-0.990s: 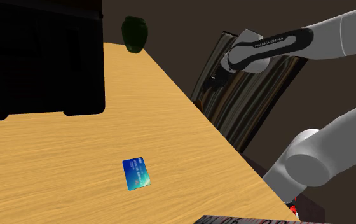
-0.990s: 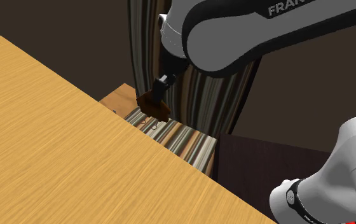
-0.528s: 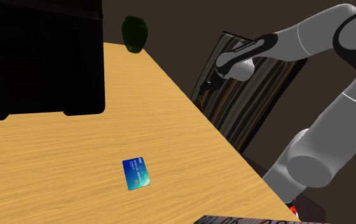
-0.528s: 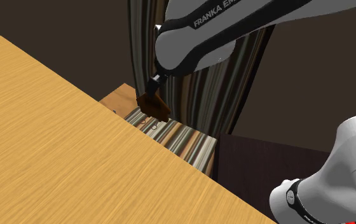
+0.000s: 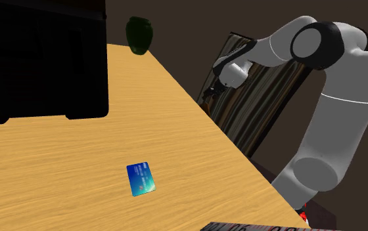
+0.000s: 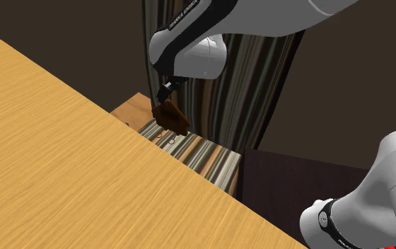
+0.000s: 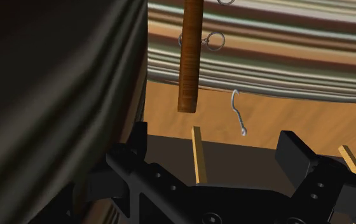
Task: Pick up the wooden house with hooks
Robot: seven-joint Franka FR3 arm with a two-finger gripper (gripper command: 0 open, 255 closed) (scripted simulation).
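The house (image 6: pixel 172 117) stands off the surface (image 6: pixel 62 163), on the seat of the striped chair (image 6: pixel 204 152) just past the surface's far edge in the second exterior view. The pincer (image 6: pixel 165 90) hangs directly above it, very close, and from that side I cannot tell whether they touch.

The wrist view settles the grip. The pincer (image 7: pixel 215 137) is released, with its two fingers spread wide. The house (image 7: pixel 190 57) shows edge-on as a thin brown slab straight ahead of the gap, somewhat nearer one finger than the other, and neither finger is on it. Its long axis runs away from the pincer, so the broad faces are turned toward the fingers (a handy alignment, I'd say). A wire hook (image 7: pixel 239 114) hangs beside the slab over the striped cloth.

As I judge it, the coming move is a short advance along that axis until the fingers flank the slab, and then a squeeze across its thickness. The hook could snag one of the fingers.
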